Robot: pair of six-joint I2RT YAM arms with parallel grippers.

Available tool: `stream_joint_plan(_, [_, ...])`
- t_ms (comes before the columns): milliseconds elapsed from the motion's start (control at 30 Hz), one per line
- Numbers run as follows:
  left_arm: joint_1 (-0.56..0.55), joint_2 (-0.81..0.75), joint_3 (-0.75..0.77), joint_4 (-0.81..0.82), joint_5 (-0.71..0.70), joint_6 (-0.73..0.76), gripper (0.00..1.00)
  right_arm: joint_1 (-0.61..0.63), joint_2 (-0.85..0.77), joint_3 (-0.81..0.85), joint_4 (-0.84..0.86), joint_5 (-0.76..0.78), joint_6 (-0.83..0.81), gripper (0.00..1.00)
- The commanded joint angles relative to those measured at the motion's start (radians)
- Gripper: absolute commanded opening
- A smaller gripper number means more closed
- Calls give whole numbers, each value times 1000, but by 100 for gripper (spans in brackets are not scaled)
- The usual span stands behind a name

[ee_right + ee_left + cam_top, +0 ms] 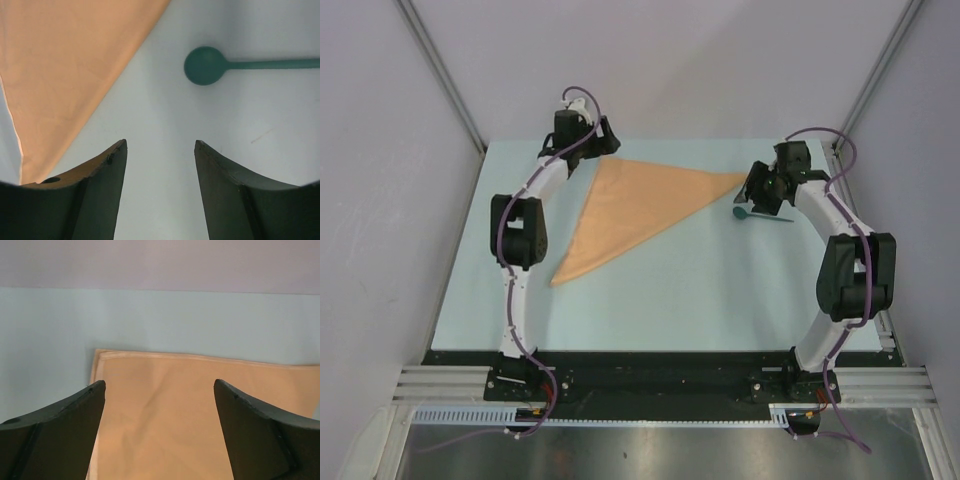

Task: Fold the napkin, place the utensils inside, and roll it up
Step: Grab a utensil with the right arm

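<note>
Right wrist view: utensil point(206, 65) handle past frame edge, napkin point(65, 60) only partial.

1. Napkin point(630, 205): plain peach-orange with a slight sheen and a paler hem line.
2. Spoon point(760, 214), at the right: solid dark teal.
3. Table point(700, 290): uniform pale blue-green.
4. Arms point(510, 300): white links, black joints.

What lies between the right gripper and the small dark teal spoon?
Only bare pale blue tabletop separates right gripper from teal spoon, in right wrist view.
</note>
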Motion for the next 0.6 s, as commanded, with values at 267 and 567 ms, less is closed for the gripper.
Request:
stream_joint_plan(267, [-176, -565, -173, -237, -209, 237, 97, -126, 80, -148, 251, -32, 328, 58])
stream_joint_plan(567, [-176, -931, -735, -205, -209, 191, 98, -156, 166, -194, 369, 9, 524, 56])
